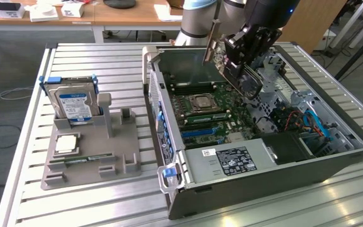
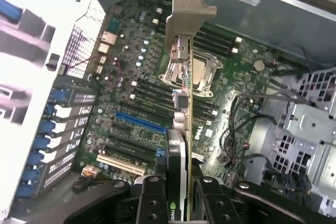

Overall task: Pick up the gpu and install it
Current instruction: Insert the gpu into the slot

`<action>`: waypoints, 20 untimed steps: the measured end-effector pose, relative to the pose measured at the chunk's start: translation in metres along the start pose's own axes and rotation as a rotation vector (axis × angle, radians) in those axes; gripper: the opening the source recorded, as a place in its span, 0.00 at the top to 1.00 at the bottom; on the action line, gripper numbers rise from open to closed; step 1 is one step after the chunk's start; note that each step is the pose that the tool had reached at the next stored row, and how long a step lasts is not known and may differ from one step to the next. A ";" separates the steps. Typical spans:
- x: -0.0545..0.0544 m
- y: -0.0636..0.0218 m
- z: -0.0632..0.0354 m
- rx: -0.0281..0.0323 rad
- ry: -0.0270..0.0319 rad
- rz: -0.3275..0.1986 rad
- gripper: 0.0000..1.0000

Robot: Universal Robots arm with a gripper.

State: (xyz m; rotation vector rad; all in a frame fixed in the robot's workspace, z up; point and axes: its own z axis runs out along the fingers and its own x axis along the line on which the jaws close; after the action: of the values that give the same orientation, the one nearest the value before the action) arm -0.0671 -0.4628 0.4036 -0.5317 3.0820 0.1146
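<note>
Gpu [image 2: 181,103] in fingers [image 2: 152,204] above motherboard [image 2: 131,66]

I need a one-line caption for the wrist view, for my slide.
The gripper holds the gpu edge-on over the motherboard inside the open computer case.

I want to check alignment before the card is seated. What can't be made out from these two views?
1. Wrist view: the gpu is edge-on, so it hides the motherboard strip directly behind it.
2. Exterior view: the card's connector edge is hidden behind the gripper and the card's own body.
3. Exterior view: the print on the hard drive label is too small to read.
</note>
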 end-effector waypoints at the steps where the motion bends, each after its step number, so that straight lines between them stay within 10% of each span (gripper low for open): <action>1: 0.000 0.0000 0.0002 -0.0004 0.0013 -0.018 0.73; 20: 0.000 -0.0003 0.0037 -0.0088 0.0255 -0.362 0.73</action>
State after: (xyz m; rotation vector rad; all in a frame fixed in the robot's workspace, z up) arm -0.0671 -0.4628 0.3999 -1.0845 2.9477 0.1166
